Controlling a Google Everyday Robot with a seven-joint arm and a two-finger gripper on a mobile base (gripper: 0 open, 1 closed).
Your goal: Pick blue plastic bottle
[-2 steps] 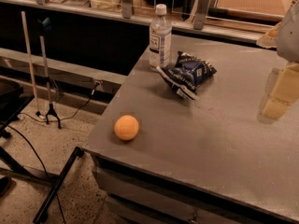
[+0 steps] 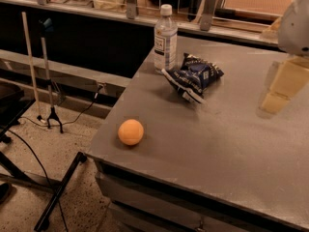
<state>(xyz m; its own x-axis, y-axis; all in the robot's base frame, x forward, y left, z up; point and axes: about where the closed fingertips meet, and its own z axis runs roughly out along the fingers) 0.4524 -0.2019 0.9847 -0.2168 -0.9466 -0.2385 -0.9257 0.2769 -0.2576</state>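
The blue plastic bottle (image 2: 165, 38), clear with a white cap and white label, stands upright near the table's far left edge. My gripper (image 2: 284, 87), beige under a white arm housing, hangs over the right side of the table, well to the right of the bottle and apart from it. It holds nothing that I can see. A dark blue foil snack bag (image 2: 194, 77) lies just right of the bottle, between it and the gripper.
An orange ball (image 2: 131, 132) sits near the front left corner of the grey table (image 2: 207, 144). A counter with a railing (image 2: 130, 11) runs behind the table. A stand and cables (image 2: 48, 81) are on the floor at left.
The gripper has shifted slightly up and left. The bottle, bag and ball have not moved.
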